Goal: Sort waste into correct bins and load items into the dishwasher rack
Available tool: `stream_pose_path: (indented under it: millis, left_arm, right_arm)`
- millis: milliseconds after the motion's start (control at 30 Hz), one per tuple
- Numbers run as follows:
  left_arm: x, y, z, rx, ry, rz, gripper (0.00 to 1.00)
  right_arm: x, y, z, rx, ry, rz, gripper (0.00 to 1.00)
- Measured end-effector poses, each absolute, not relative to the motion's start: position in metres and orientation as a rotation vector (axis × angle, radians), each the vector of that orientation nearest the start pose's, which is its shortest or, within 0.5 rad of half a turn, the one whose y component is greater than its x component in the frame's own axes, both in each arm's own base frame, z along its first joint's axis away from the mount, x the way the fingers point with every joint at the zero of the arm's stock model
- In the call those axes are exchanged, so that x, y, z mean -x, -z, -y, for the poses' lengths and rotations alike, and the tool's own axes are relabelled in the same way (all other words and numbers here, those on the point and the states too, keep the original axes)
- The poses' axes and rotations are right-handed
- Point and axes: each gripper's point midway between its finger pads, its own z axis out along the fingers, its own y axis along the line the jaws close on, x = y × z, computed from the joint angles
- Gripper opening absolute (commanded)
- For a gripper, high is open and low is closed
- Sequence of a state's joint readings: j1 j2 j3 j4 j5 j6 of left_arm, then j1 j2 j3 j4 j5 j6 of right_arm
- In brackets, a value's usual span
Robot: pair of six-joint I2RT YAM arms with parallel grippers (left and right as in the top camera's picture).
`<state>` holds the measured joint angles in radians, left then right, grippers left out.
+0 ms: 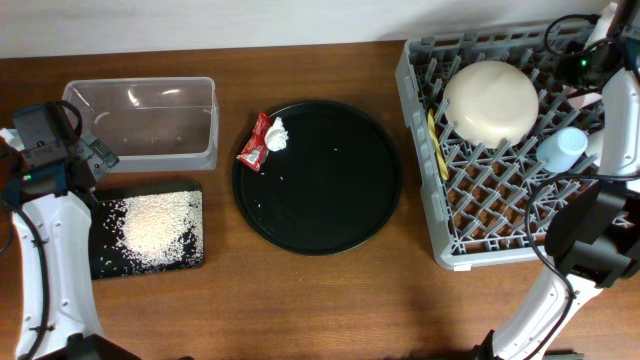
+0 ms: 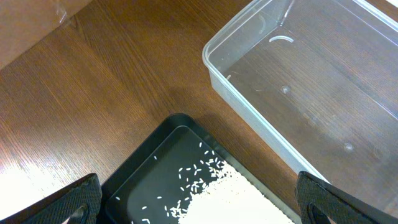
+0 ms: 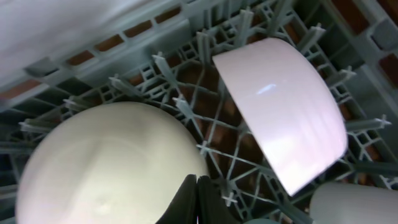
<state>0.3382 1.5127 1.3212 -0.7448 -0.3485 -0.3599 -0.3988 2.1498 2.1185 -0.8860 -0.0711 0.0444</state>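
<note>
Two grippers, both empty. The left gripper has its jaws spread wide above the shallow black tray, which holds the rice, beside the clear tub. The right gripper has its jaws pressed together over the cream bowl and pink bowl in the grey rack. Apparently left to sort are the red wrapper and tissue on the round tray.

Clear plastic tub, glossy cream bowl
</note>
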Motion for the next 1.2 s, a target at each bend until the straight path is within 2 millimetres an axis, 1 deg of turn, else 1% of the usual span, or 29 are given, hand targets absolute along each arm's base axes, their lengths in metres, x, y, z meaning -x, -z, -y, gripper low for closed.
stream_pose_path:
  millis: [133, 233, 267, 333, 367, 533, 633, 700, 767, 833, 933, 967, 1067, 1200]
  left_arm:
    - [-0.354, -0.200, -0.187, 0.980, -0.426, -2.275, 0.99]
    - [-0.354, -0.200, -0.187, 0.980, -0.426, -2.275, 0.99]
    - [-0.354, -0.200, -0.187, 0.980, -0.426, -2.275, 0.99]
    - [-0.354, -0.200, -0.187, 0.980, -0.426, -2.275, 0.99]
    - [-0.354, -0.200, -0.187, 0.980, -0.426, -2.275, 0.99]
    - [-0.354, -0.200, -0.187, 0.980, -0.426, -2.275, 0.99]
    - [-0.354, -0.200, -0.187, 0.980, -0.426, -2.275, 0.99]
    - [-0.354, -0.200, -0.187, 0.980, -0.426, -2.275, 0.99]
    - [-0.354, -0.200, -0.187, 0.980, -0.426, -2.275, 0.99]
    - [-0.354, -0.200, -0.187, 0.980, -0.426, -2.275, 0.99]
    - [-0.354, -0.200, -0.187, 0.980, -0.426, -2.275, 0.99]
    - [-0.354, -0.200, -0.187, 0.980, -0.426, -2.275, 0.99]
    - [-0.354, -0.200, -0.187, 0.980, -0.426, -2.274, 0.99]
    - [-0.354, -0.200, -0.187, 0.980, -0.426, -2.274, 0.99]
  right_arm:
    - [-0.528, -0.195, 0.202, -0.495, 0.050, -2.413, 0.04]
    - [-0.537, -0.206, 0.208, -0.481, 0.066, -2.354, 0.04]
    - [-0.538, -0.213, 0.215, -0.496, 0.080, -2.325, 0.04]
    - [-0.535, -0.219, 0.227, -0.551, 0.100, -2.291, 0.04]
    - [-0.531, -0.221, 0.238, -0.598, 0.115, -2.271, 0.04]
    - [-0.510, -0.225, 0.285, -0.752, 0.180, -2.213, 0.04]
    - [-0.502, -0.227, 0.304, -0.802, 0.211, -2.182, 0.04]
    - [-0.503, -0.225, 0.304, -0.805, 0.213, -2.185, 0.04]
    - [-0.507, -0.218, 0.301, -0.800, 0.207, -2.199, 0.04]
    - [-0.512, -0.206, 0.295, -0.795, 0.196, -2.222, 0.04]
    - [-0.521, -0.181, 0.285, -0.784, 0.178, -2.275, 0.04]
    - [-0.522, -0.178, 0.283, -0.782, 0.179, -2.284, 0.04]
    - [-0.522, -0.178, 0.275, -0.747, 0.141, -2.309, 0.04]
    - [-0.525, -0.177, 0.255, -0.658, 0.106, -2.362, 0.04]
